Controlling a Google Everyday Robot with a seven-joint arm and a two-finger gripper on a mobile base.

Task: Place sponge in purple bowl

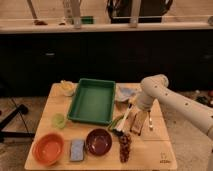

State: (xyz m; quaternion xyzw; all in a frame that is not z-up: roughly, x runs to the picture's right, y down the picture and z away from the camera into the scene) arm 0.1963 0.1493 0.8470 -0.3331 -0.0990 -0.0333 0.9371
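The sponge [136,123], a tan block with a darker strip, stands on the wooden table [160,150] to the right of the green tray. My gripper [134,117] hangs from the white arm, which comes in from the right. It is right at the sponge's top, touching or nearly so. The purple bowl [98,141] sits empty at the table's front middle, to the lower left of the gripper and well apart from it.
A green tray [92,100] fills the table's middle. An orange bowl [48,148] and a blue-grey pad [77,149] sit at the front left. A pale green cup [59,120] stands left. A dark brown object [124,147] lies beside the purple bowl.
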